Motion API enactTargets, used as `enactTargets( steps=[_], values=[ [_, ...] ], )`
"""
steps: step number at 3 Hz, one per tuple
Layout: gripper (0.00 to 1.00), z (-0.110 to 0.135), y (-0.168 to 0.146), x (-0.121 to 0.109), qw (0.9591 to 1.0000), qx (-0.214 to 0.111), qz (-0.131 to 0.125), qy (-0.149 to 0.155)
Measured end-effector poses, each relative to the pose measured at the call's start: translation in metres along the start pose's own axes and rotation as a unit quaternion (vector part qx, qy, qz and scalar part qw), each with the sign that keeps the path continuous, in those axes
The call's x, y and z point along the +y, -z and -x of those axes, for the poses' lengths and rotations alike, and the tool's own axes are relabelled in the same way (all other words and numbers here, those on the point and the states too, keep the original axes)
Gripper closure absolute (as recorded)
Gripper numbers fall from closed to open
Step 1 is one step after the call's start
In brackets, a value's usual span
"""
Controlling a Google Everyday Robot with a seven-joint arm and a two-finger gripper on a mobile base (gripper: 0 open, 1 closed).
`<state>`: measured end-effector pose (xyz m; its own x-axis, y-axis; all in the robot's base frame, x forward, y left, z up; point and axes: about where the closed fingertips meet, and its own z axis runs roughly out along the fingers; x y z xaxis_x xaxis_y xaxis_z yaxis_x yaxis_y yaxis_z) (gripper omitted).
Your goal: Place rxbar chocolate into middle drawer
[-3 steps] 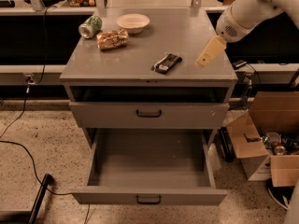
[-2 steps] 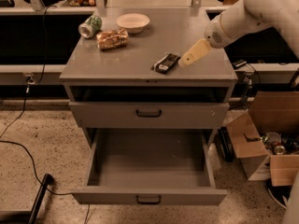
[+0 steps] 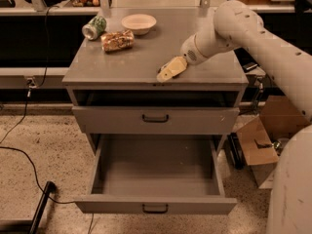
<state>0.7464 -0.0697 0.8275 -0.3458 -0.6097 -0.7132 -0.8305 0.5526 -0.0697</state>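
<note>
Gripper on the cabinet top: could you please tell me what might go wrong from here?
The gripper sits low near the top's front edge, hiding the bar; a poor grasp might push it off. The open drawer lies below that edge, so the arm could knock the top on the way down.

You have a flat grey metal counter [image 3: 146,62] carrying three things at its back left. A green can [image 3: 94,27] lies on its side, a tan crinkly snack bag [image 3: 117,40] lies just beside it, nearer the front, and a pale round bowl [image 3: 139,21] stands to their right. The cream hand [image 3: 165,73] sits low near the middle of the counter's front edge.
</note>
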Motion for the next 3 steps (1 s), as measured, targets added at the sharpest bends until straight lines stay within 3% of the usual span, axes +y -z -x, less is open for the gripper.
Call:
enactTargets(
  steps=[1,3],
  values=[
    [0.03,-0.0001,-0.0013,0.0006,1.0000,0.000,0.001,0.000],
    [0.45,-0.0008,-0.0071,0.0034,1.0000,0.002,0.006,0.000]
  ],
)
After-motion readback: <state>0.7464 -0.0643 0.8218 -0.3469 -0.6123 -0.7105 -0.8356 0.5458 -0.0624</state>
